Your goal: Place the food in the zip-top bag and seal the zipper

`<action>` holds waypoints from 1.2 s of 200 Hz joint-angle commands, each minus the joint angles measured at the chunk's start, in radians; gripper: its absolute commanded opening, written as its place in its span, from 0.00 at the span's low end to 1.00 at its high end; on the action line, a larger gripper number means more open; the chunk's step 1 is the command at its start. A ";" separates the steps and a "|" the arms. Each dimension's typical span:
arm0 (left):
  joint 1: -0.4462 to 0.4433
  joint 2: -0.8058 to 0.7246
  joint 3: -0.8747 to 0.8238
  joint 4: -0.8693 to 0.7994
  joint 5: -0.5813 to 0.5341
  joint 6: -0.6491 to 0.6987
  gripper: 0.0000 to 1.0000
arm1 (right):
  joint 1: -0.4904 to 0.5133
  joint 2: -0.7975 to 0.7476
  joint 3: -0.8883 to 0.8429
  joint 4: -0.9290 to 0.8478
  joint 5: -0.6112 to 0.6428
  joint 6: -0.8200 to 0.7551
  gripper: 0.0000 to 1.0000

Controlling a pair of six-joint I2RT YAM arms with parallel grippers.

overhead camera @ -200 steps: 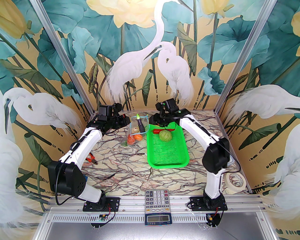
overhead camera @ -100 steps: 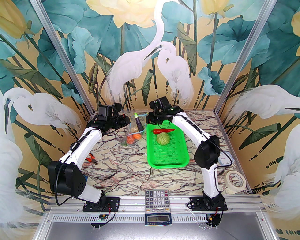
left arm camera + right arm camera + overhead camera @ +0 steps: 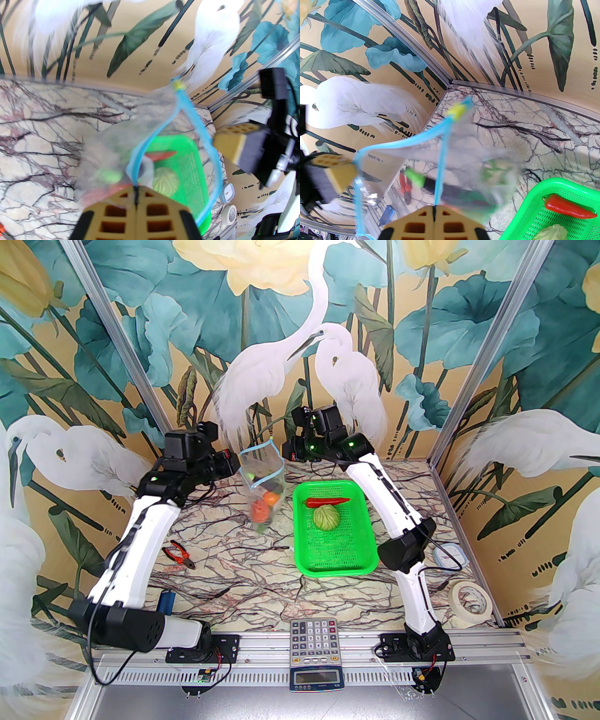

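Bag (image 3: 262,479): it's up! A second ago it lay slumped on the surface (image 3: 234,568) beside the basket (image 3: 337,570). Now it hangs at the far end, held by both lips of its mouth and blurred with motion.
Zipper (image 3: 441,164): not sealed. The two blue strips bow apart into a loop and the mouth gapes upward.
Food inside: the tomatoes (image 3: 262,507) have slid to the bottom. The eggplant (image 3: 459,193), which was poking out of the mouth, now seems to sit below the zipper line.
Food left out: chili (image 3: 328,501) and cabbage (image 3: 326,517) sit side by side in the basket's far half, untouched.
Left claw (image 3: 136,189): fingers together, clamped on the left lip at the zipper. It has risen with the bag.
Right claw (image 3: 434,209): the big mover. A second ago it hung partly apart over the basket's far end. Now it has swung left and pinched tight on the opposite lip.
Meaning: the lift looks meant to settle the load and spread the mouth. With both claws busy, though, nothing is free to fetch the chili or cabbage, so one must let go first.
Risk: thin, floppy plastic could slip from a pinch and spill.
Around: pliers (image 3: 180,556) near-left, calculator (image 3: 314,631) at the near edge, tape (image 3: 470,601) near-right.
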 commanded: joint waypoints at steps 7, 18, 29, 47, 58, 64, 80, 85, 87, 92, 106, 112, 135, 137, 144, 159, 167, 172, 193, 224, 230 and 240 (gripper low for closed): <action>0.004 -0.027 -0.044 -0.017 -0.040 0.016 0.01 | -0.005 0.039 0.007 -0.014 -0.015 -0.011 0.00; 0.004 -0.025 -0.077 -0.004 -0.011 0.006 0.00 | -0.008 0.041 -0.003 -0.032 -0.008 -0.024 0.00; 0.004 -0.029 -0.126 0.033 0.028 -0.012 0.00 | -0.010 0.037 -0.029 -0.052 0.001 -0.041 0.00; 0.004 -0.035 -0.226 0.125 0.080 -0.054 0.00 | -0.014 0.021 -0.111 -0.067 0.016 -0.065 0.00; 0.004 -0.035 -0.278 0.171 0.099 -0.073 0.00 | -0.015 0.008 -0.171 -0.062 0.022 -0.073 0.00; 0.004 -0.033 -0.299 0.188 0.106 -0.078 0.00 | -0.016 0.002 -0.201 -0.060 0.026 -0.077 0.00; 0.002 -0.030 -0.336 0.217 0.118 -0.086 0.00 | -0.015 -0.019 -0.259 -0.063 0.046 -0.092 0.02; 0.002 -0.031 -0.342 0.220 0.120 -0.086 0.00 | -0.015 -0.031 -0.276 -0.062 0.058 -0.097 0.04; 0.002 -0.031 -0.344 0.222 0.121 -0.084 0.00 | -0.015 -0.036 -0.285 -0.062 0.065 -0.100 0.06; 0.002 -0.031 -0.349 0.223 0.124 -0.083 0.00 | -0.016 -0.050 -0.308 -0.057 0.083 -0.107 0.13; 0.002 -0.032 -0.354 0.218 0.132 -0.077 0.00 | -0.025 -0.099 -0.382 -0.040 0.147 -0.131 0.44; 0.002 -0.033 -0.356 0.217 0.142 -0.074 0.00 | -0.029 -0.111 -0.403 -0.035 0.164 -0.139 0.50; 0.002 -0.052 -0.382 0.218 0.153 -0.071 0.00 | -0.075 -0.129 -0.476 -0.062 0.298 -0.173 0.58; 0.002 -0.055 -0.384 0.219 0.153 -0.071 0.00 | -0.080 -0.127 -0.480 -0.065 0.312 -0.176 0.58; 0.002 -0.064 -0.393 0.221 0.153 -0.069 0.00 | -0.097 -0.117 -0.490 -0.086 0.358 -0.182 0.59; 0.002 -0.082 -0.406 0.219 0.151 -0.063 0.00 | -0.134 -0.082 -0.501 -0.126 0.408 -0.195 0.58; 0.002 -0.089 -0.410 0.216 0.148 -0.059 0.00 | -0.151 -0.059 -0.508 -0.138 0.413 -0.198 0.58; 0.001 -0.093 -0.412 0.212 0.144 -0.056 0.00 | -0.158 -0.051 -0.509 -0.143 0.412 -0.199 0.58; 0.002 -0.099 -0.415 0.202 0.138 -0.049 0.01 | -0.171 -0.008 -0.511 -0.144 0.383 -0.203 0.57; 0.002 -0.095 -0.409 0.198 0.139 -0.048 0.00 | -0.171 0.050 -0.488 -0.141 0.331 -0.188 0.59; 0.002 -0.092 -0.407 0.198 0.141 -0.046 0.00 | -0.171 0.059 -0.487 -0.141 0.321 -0.184 0.60; 0.003 -0.090 -0.401 0.196 0.142 -0.045 0.00 | -0.171 0.069 -0.493 -0.135 0.300 -0.175 0.61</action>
